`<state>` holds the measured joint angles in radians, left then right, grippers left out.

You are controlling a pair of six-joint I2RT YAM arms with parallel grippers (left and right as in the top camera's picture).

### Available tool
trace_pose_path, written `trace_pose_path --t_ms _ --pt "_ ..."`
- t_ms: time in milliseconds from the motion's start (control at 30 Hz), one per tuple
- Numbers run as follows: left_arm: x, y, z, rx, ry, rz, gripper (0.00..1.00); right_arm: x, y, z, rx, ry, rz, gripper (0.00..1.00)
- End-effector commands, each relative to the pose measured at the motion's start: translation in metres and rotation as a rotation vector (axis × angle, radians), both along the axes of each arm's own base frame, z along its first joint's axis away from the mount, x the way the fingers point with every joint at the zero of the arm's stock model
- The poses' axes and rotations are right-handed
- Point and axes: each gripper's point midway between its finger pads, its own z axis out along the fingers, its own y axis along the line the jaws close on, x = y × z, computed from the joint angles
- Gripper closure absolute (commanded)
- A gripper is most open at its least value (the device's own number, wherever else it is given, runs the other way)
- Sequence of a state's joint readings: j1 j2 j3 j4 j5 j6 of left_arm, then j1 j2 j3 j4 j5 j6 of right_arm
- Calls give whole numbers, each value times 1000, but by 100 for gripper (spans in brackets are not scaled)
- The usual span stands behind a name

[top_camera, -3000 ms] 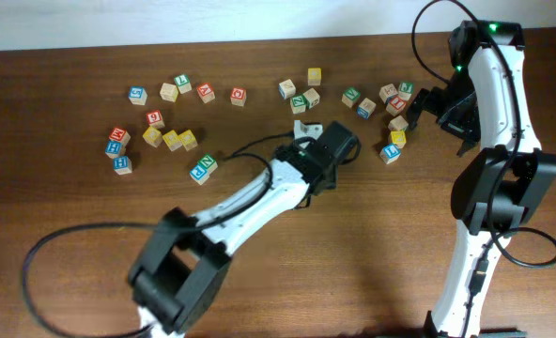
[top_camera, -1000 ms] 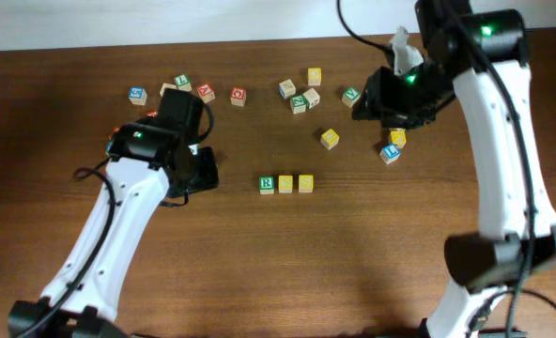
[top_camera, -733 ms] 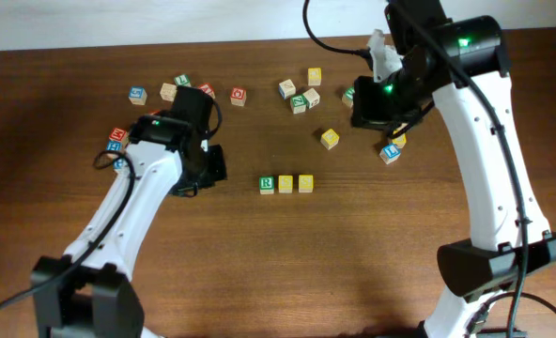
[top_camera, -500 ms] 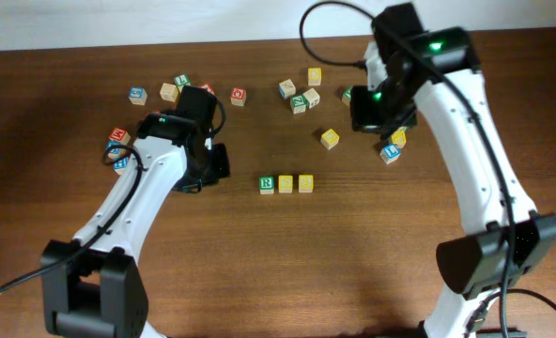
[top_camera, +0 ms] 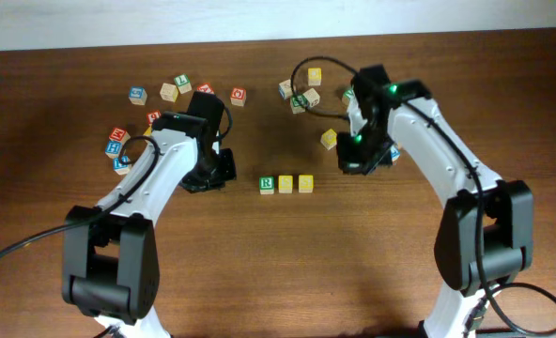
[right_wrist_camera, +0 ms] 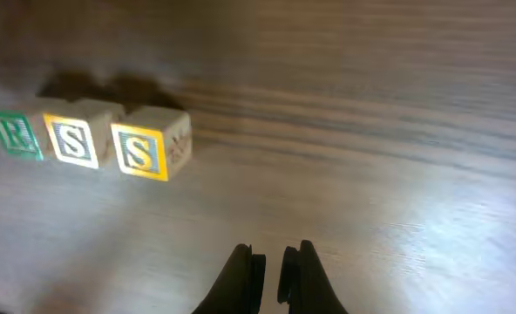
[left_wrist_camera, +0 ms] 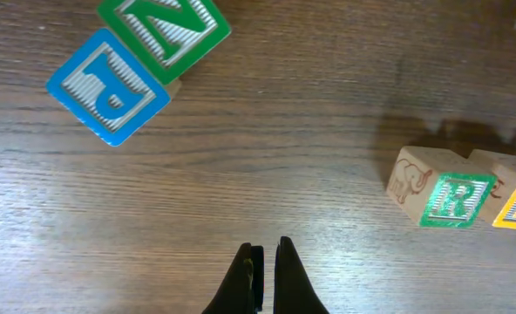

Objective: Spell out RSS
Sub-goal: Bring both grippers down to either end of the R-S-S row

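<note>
Since a second earlier, both grippers had swung inward and closed on nothing. We saw the RSS row [top_camera: 285, 183] on the tabletop [top_camera: 278, 272] between them, cubes slightly apart. Its green R lay toward our left gripper [left_wrist_camera: 267, 262] and its two yellow S faces toward our right gripper [right_wrist_camera: 271, 262], neither clearly nearer.

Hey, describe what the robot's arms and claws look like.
The left arm and right arm have white links and black joints, with black cables looping off them. A green light glows on the right arm. The left claw and right claw each have two slim, dark, tapered fingers.
</note>
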<state>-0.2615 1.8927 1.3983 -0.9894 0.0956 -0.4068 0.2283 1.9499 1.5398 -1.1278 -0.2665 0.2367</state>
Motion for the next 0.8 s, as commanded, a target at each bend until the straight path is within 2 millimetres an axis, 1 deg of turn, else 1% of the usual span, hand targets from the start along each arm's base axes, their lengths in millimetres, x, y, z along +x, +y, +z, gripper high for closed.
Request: trace_pose_path --t_ms 0,100,233,367,433,533,567,700,767 --pt "2 -8 -4 -40 0 -19 100 -11 19 -11 120 34 -1 96" --pt "7 -9 -3 -46 -23 -20 100 -12 23 -18 142 30 2 96" --pt "13 -11 -6 -50 -40 -20 100 -5 24 -24 147 1 -30 96" --pt "14 -11 -20 -46 -18 -20 100 5 29 -24 158 -41 -28 96" --pt "13 -13 -31 -45 8 -23 100 7 30 -26 154 -47 -24 96" --pt "9 -18 -42 -39 35 -37 100 9 23 -39 82 -46 -41 96" --pt "8 -19 -44 -37 41 -42 100 8 25 -42 79 -40 -37 96" --pt "8 -27 -46 -41 30 -65 100 10 26 -44 78 -47 -34 96" --pt "9 -34 -47 -44 21 -81 100 12 20 -46 39 -53 -48 96"
